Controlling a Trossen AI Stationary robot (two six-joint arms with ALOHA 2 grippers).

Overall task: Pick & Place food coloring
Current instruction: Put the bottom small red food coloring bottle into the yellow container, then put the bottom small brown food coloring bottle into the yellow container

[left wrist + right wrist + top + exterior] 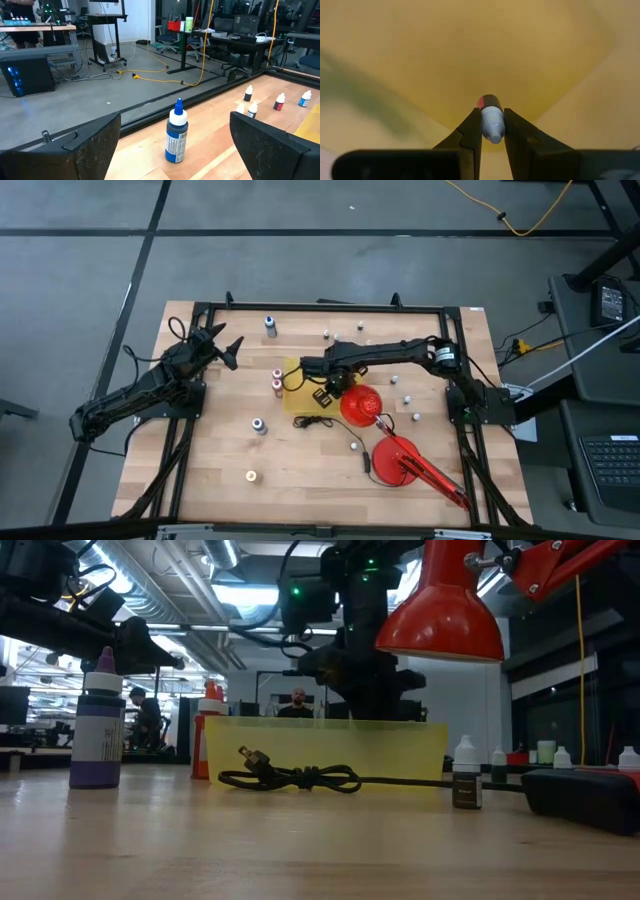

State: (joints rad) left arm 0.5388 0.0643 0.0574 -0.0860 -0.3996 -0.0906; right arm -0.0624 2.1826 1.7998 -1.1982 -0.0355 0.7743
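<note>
Right tool [492, 134] pinches tiny pale bottle [492, 122], red-labelled.

Right gripper [305, 364] over yellow tray [298, 398]

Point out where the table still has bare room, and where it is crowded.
Free: the near-left table between the blue-capped bottle and the yellow-capped one. Also the far strip between the blue bottle and the small bottles. Crowded: the middle, where the right gripper holds a bottle over the yellow bin, beside cord and lamp.
</note>
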